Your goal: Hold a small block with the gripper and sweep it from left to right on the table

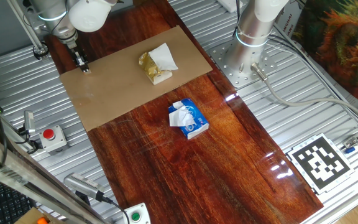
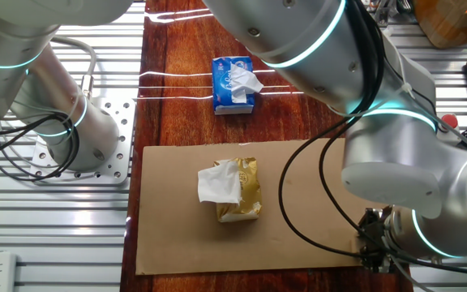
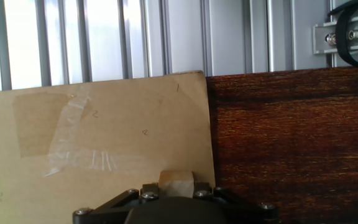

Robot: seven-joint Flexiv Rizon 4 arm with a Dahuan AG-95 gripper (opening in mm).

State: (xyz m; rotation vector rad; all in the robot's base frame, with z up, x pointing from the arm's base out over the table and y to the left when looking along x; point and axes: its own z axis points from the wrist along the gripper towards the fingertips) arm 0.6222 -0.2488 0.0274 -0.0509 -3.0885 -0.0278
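My gripper (image 1: 82,65) is down at the far left corner of the tan cardboard sheet (image 1: 120,84) on the dark red-brown table (image 1: 185,171). In the hand view the gripper (image 3: 176,185) is shut on the small block (image 3: 176,178), a pale tan cube between the black fingers, resting on the cardboard close to its edge with the wood (image 3: 291,137). In the other fixed view the gripper (image 2: 371,247) sits at the cardboard's near right corner, partly hidden by the arm; the block shows faintly at its left side.
A yellowish crumpled lump with white paper (image 1: 156,64) lies mid-cardboard. A blue-and-white packet (image 1: 188,118) lies on the wood. An upright arm column (image 1: 257,25) stands at the back right. A red button box (image 1: 50,135) and a tag marker (image 1: 321,160) sit on the ribbed metal surround.
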